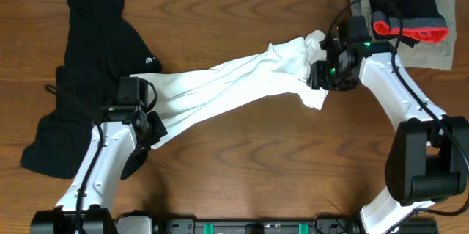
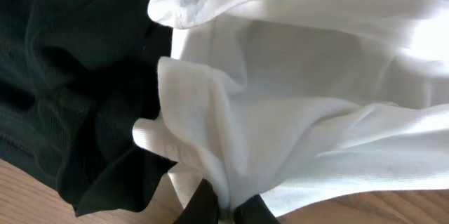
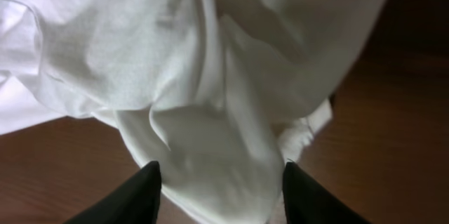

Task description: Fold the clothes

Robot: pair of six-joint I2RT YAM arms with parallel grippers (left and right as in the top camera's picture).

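Observation:
A white T-shirt (image 1: 234,80) lies bunched in a long band across the middle of the table, from lower left to upper right. My left gripper (image 1: 155,125) is shut on its lower-left end; the left wrist view shows the fabric pinched between the fingertips of that gripper (image 2: 226,211). My right gripper (image 1: 319,72) stands open over the shirt's upper-right end. In the right wrist view the T-shirt (image 3: 210,97) fills the gap between the spread jaws of the right gripper (image 3: 221,185). A black hooded garment (image 1: 88,65) with a small white logo (image 1: 151,61) lies crumpled at the left, partly under the shirt.
At the back right corner a grey cloth (image 1: 440,50) carries a black garment with a red and grey band (image 1: 407,3). The wooden table (image 1: 249,161) shows bare between the two arms. The black garment (image 2: 70,76) lies close beside the left gripper.

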